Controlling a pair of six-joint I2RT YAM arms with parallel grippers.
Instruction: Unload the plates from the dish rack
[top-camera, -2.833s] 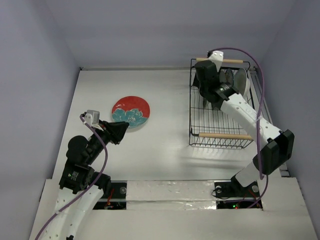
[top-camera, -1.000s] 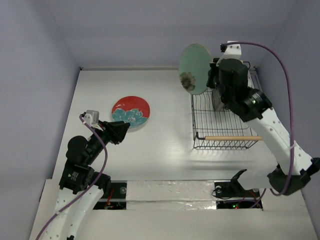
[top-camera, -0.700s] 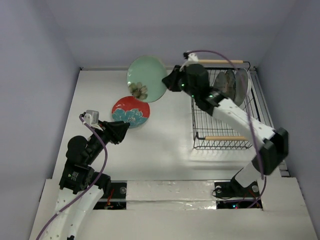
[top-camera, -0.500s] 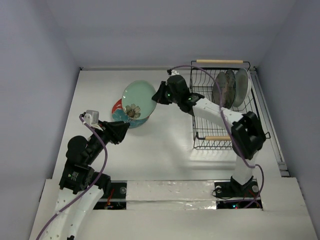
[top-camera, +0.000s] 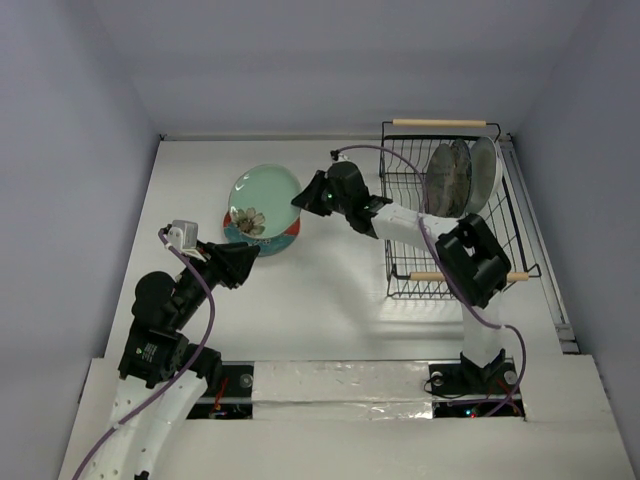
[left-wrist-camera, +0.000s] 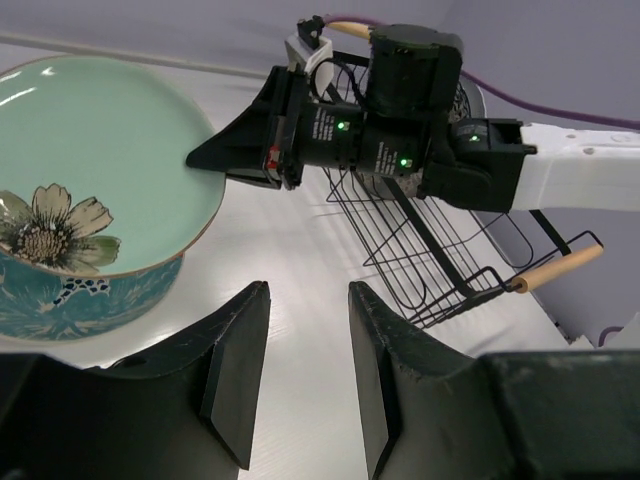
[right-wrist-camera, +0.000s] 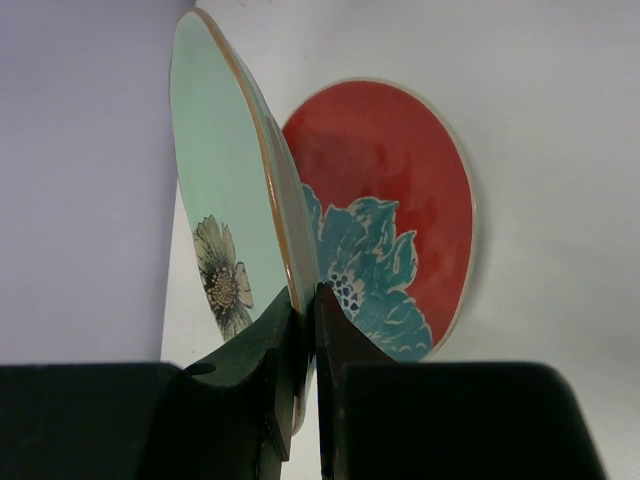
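Top view: we count five plates, one dish rack (top-camera: 410, 240) and two grippers. Three plates stand on edge at the rack's far right end, two dark patterned plates (top-camera: 447, 178) and, just beside them, a white plate (top-camera: 485, 168). The rack has two wooden handles, far (top-camera: 440, 123) and near (top-camera: 470, 276). The other two plates lie out on the table (top-camera: 340, 300), left of the rack: the grey-green plate (top-camera: 262, 195) above the red plate (top-camera: 280, 240), largely covering it.

Right wrist view: here we see the right gripper (right-wrist-camera: 305, 300) pinching the grey-green plate's rim, its jaws closed on it. The plate is tilted up from the red plate on this side. Whether its far edge touches, we cannot tell.

Left wrist view: the left gripper (left-wrist-camera: 307, 290) has its jaws apart with nothing between them, near both plates. The rack's plates are mostly hidden behind the right arm.
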